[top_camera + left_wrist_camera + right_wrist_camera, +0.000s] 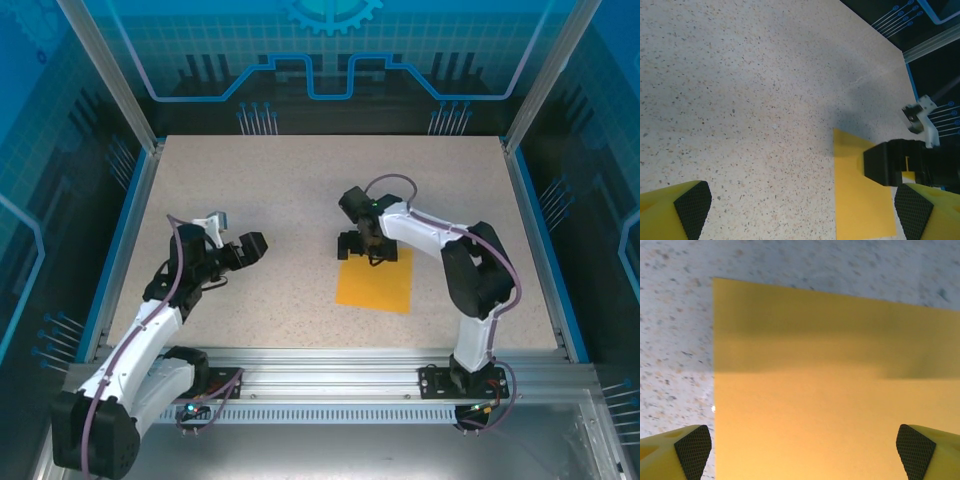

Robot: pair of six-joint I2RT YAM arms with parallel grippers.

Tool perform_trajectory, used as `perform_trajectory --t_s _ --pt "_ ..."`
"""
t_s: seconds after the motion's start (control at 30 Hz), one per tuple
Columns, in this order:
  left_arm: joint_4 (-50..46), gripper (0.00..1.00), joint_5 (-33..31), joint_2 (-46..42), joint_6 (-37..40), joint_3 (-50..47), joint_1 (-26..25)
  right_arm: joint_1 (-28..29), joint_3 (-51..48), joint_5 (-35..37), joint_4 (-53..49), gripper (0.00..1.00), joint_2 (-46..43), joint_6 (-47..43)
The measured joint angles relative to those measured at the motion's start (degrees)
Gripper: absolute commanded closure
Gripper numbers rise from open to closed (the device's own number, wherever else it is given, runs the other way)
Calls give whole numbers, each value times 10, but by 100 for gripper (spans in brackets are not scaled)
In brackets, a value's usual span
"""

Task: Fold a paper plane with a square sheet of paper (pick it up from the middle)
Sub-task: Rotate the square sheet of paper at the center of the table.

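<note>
Speckled tabletop (300, 200) — blue panel walls (330, 60)

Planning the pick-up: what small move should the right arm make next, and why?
Probably lower the right gripper onto the square sheet of paper, nudging toward its middle. The gripper hangs open above the sheet's far edge, the sheet lies flat and unfolded on the table, and the left gripper is open, off to the left.

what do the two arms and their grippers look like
The left arm and right arm have white shells with black joints and a greyish-purple cable along each. The left gripper and right gripper have yellow fingers with black cross-hatched pads.
</note>
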Motion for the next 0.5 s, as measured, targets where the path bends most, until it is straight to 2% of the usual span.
perform_trajectory --t_s 0.3,0.5 --pt "-1 1 4 1 0 0 4 -5 -158 55 19 1 -125 52" --pt "-1 1 10 1 0 0 5 -12 -191 71 49 1 -182 46"
